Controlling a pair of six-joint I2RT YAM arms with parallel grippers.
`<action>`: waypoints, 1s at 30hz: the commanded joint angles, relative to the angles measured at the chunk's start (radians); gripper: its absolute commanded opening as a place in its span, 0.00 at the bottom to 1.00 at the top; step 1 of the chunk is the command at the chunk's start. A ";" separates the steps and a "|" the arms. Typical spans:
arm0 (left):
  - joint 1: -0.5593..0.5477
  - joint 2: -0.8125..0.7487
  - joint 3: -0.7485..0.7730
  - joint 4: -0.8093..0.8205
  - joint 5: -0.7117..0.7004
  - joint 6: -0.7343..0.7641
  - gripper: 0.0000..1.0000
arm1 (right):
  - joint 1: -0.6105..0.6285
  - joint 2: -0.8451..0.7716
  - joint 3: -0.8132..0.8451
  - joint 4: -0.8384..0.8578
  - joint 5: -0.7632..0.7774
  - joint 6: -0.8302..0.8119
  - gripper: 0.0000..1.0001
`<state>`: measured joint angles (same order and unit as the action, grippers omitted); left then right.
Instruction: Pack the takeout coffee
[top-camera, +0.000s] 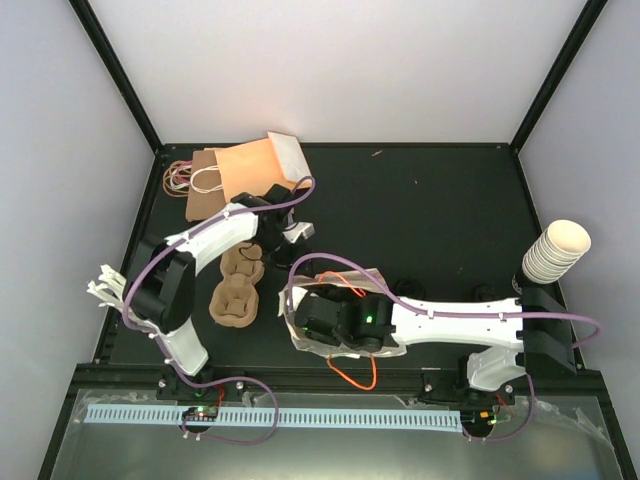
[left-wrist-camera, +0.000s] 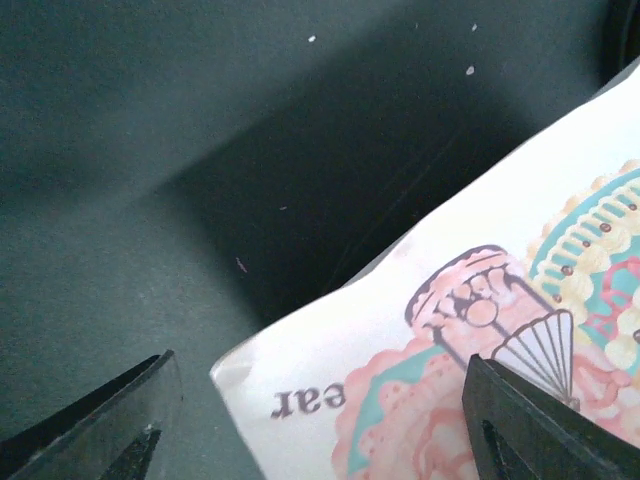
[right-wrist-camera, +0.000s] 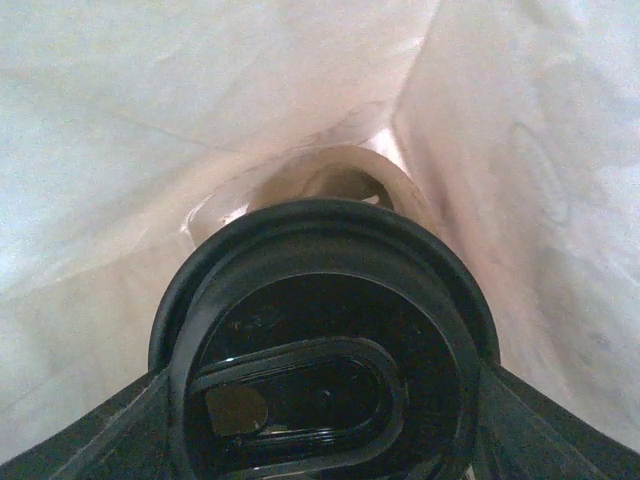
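**Top external: R gripper (top-camera: 318, 318) inside a white bag (top-camera: 385, 350), clamped on the takeout coffee (right-wrist-camera: 320, 290); L gripper (top-camera: 290, 228) wide**

Bottom of frame: both arm bases. The R arm runs from lower right toward lower centre, and its gripper sits in the thin white bag. The bag's orange cord handle loops just below it.

Right wrist cam: the coffee fills the lower centre, its black lid facing the lens. A dark finger presses vs. each side of the lid, so the cup is held. Bag walls close in all round. A tan curved shape shows past the lid; can't tell what it is.

Mid-frame, top view: a brown pulp cup carrier (top-camera: 236, 290) lies flat on the black table (top-camera: 440, 210), left of the white bag and apart from it. At the right edge is a stack of nested cream cups (top-camera: 556, 250), well apart from the coffee.

The L arm arcs up past the carrier, w/ its gripper just above it in frame.

Left wrist cam: fingers (left-wrist-camera: 100, 425) sit at the lower corners, spread wide, nothing pinched. The corner of a printed white bag (left-wrist-camera: 520, 200), pink and teal artwork, lies lower right beneath them. Can't tell if they touch it.

Farthest, upper left: brown paper bags (top-camera: 205, 190) w/ handles and an orange-tan bag (top-camera: 250, 168).
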<state>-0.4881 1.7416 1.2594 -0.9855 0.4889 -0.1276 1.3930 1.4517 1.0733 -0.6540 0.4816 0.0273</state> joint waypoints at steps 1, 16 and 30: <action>-0.004 -0.049 0.007 0.041 -0.089 -0.004 0.81 | -0.017 0.020 0.043 -0.048 -0.037 -0.011 0.50; 0.002 -0.129 -0.033 0.142 0.027 0.019 0.82 | -0.034 0.036 0.100 -0.062 -0.030 -0.030 0.49; 0.035 -0.257 -0.090 0.169 0.018 -0.026 0.86 | -0.081 0.032 0.152 -0.067 -0.100 0.015 0.49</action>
<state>-0.4789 1.5890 1.1774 -0.8551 0.5270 -0.1246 1.3510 1.4864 1.1584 -0.7113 0.4236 0.0055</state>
